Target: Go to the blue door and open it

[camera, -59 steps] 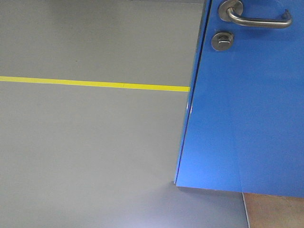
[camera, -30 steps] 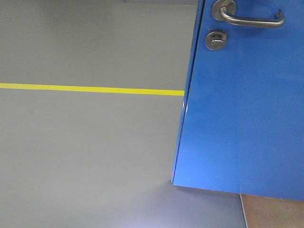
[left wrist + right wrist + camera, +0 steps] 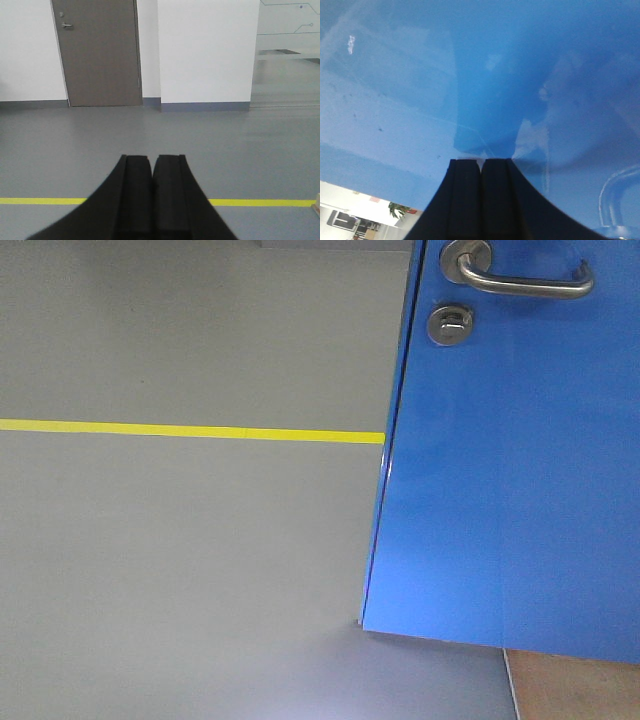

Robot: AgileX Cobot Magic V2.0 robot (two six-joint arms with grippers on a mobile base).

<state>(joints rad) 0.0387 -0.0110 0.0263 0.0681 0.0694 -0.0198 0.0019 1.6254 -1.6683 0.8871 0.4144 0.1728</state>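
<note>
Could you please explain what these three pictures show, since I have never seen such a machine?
It is a wheeled robot with two arms, each ending in a claw. One picture is from a camera looking forward: it shows the blue door with its silver lever handle and round lock, and grey floor with a yellow line. The other two come from cameras on the wrists. The left claw is shut, holds nothing, and points across an open hall toward a brown door. The right claw is also shut and empty, its tips right up against the glossy blue door; whether they touch it I cannot tell.
</note>
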